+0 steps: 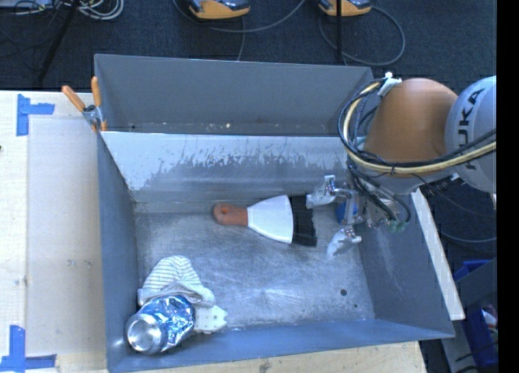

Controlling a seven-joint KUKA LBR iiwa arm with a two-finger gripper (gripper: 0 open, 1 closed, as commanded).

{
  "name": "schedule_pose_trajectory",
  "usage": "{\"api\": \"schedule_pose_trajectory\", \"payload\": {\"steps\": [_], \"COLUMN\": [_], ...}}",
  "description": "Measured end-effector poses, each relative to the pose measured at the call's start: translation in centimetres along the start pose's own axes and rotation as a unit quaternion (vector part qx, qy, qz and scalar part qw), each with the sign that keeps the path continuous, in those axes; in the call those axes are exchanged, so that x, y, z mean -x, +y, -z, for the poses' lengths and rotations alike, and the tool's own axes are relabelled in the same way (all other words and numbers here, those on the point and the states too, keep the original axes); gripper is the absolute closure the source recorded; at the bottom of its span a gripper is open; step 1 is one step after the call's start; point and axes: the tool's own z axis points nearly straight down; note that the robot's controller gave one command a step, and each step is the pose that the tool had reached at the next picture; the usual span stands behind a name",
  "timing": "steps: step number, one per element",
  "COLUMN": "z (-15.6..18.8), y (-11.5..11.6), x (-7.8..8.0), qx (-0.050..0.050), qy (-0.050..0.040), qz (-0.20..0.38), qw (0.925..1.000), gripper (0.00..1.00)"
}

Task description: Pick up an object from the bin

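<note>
The arm reaches in from the right. Its orange domed cover (409, 120), ringed by loops of black and yellow cable (354, 132), sits above the right wall of the grey metal bin (243, 112). The wrist bends down and to the left, so the gripper (332, 217) hangs low over the right-hand middle of the bin floor. Its two metal fingers (326, 191) are spread wide, one toward the back wall and one toward the front, with nothing clamped between them.

Just to their left a white fan-shaped tool with a brown-orange rounded handle and a black band (272, 217) lies flat on the floor. The handle points left and the black end points toward the gripper. That black end lies at the mouth of the spread fingers; whether either finger touches it cannot be told.

The cables and small fittings crowd the wrist and hide how the fingers join it. The pale upper link (478, 128) is cut off at the right. It bears dark letters, of which "KU" can be read.

Well apart, in the front left corner, a striped white-and-grey cloth (169, 276) lies bunched against a crushed silvery-blue can (158, 324). Beside the can is a small white scrap (212, 319) whose kind is hard to make out
</note>
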Motion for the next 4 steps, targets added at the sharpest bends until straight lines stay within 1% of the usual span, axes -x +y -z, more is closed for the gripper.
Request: {"api": "schedule_pose_trajectory", "payload": {"steps": [1,2,3,4], "z": [-2.2,-7.2,-7.3,-7.0], "y": [-0.7,-2.3,-2.5,-2.4], "x": [0.6,1.9,2.2,2.2], "qx": [0.0,0.0,0.002,0.001], "qy": [0.0006,-0.0013,0.0006,-0.0019], "qz": [-0.157,0.225,0.232,0.23], "qw": [0.9876,0.9745,0.9728,0.9732], "gripper": [0.0,1.0,1.0,1.0]}}
